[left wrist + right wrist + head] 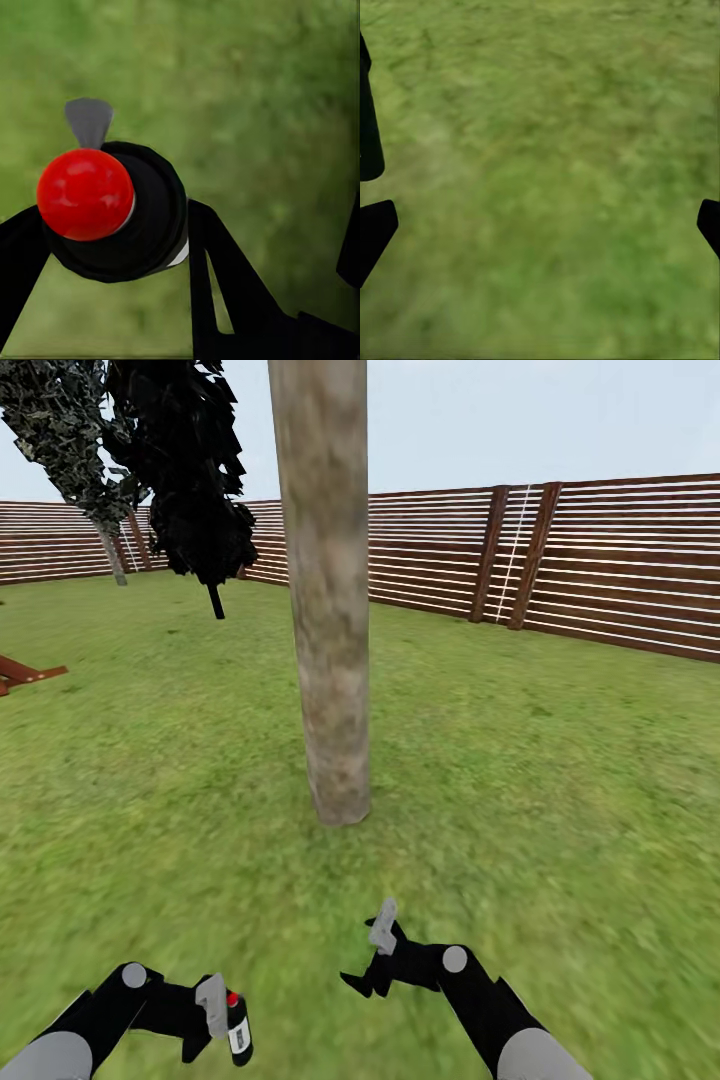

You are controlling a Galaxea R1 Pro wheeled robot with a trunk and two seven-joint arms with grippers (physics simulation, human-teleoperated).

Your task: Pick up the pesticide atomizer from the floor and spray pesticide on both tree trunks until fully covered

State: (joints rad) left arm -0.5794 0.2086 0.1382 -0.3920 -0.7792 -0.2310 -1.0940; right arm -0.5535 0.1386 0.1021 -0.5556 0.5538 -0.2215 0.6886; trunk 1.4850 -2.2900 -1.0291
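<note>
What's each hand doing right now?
Left hand: closed on the pesticide atomizer.
Right hand: open, holding nothing, over the grass.

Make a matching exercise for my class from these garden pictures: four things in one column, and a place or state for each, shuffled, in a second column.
Column one:
1. pesticide atomizer
2. tree trunk
3. right end effector
4. wooden fence

Column two:
A. open and holding nothing, above the grass
B. rising from the lawn straight ahead
C. along the far edge of the lawn
D. held in the left end effector, red top up

Pairs: 1-D, 2-B, 3-A, 4-C
</note>
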